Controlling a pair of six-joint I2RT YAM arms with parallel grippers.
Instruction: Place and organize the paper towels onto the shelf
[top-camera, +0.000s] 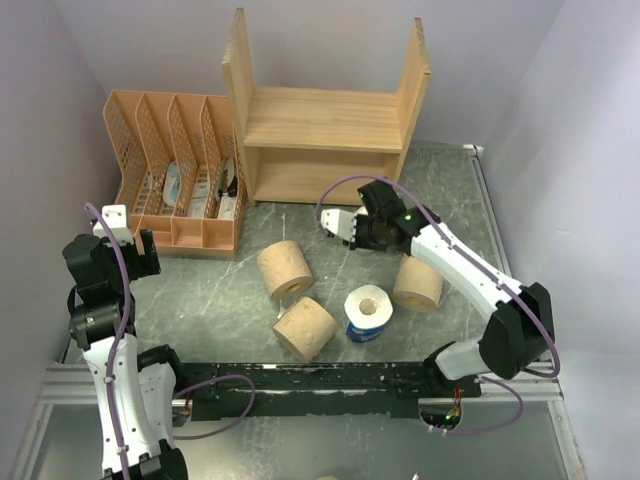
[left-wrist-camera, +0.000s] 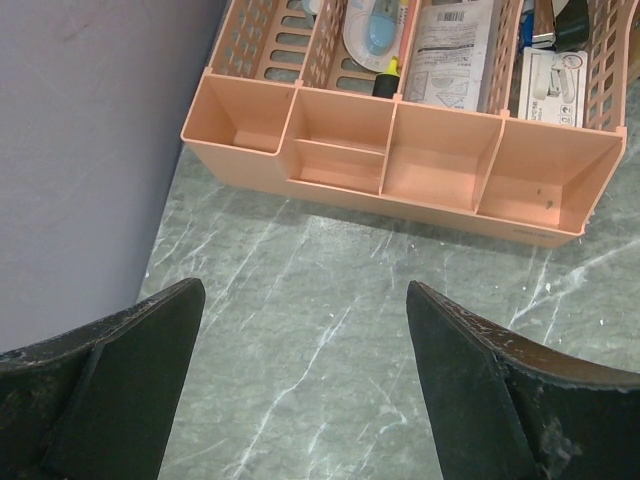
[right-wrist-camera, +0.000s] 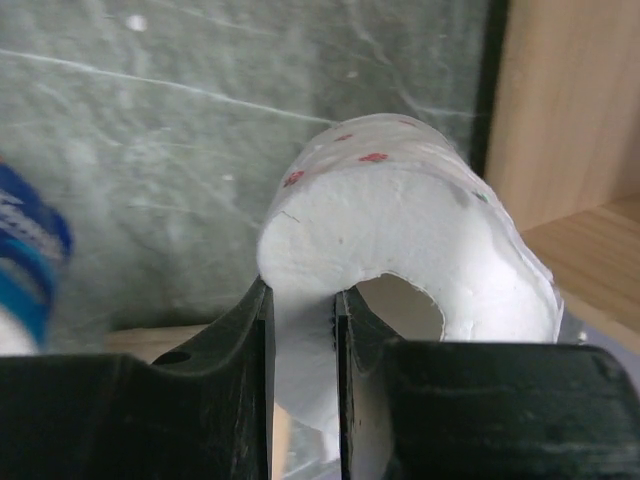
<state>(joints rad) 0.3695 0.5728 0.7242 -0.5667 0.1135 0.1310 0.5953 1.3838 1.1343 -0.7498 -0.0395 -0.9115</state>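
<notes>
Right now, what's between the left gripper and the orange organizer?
Only bare tabletop between left gripper and orange organizer, seen in the left wrist view.

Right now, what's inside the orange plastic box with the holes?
The orange plastic lattice organizer has bare front trays. Its back slots hold a printed packet, a yellow marker and a white boxed item. The lattice walls hide whatever lies deeper.

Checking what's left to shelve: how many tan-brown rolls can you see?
3 tan-brown rolls, all on the table: one centre-left, one nearer the arms, one right of the blue-wrapped roll. The right arm may hide more.
</notes>
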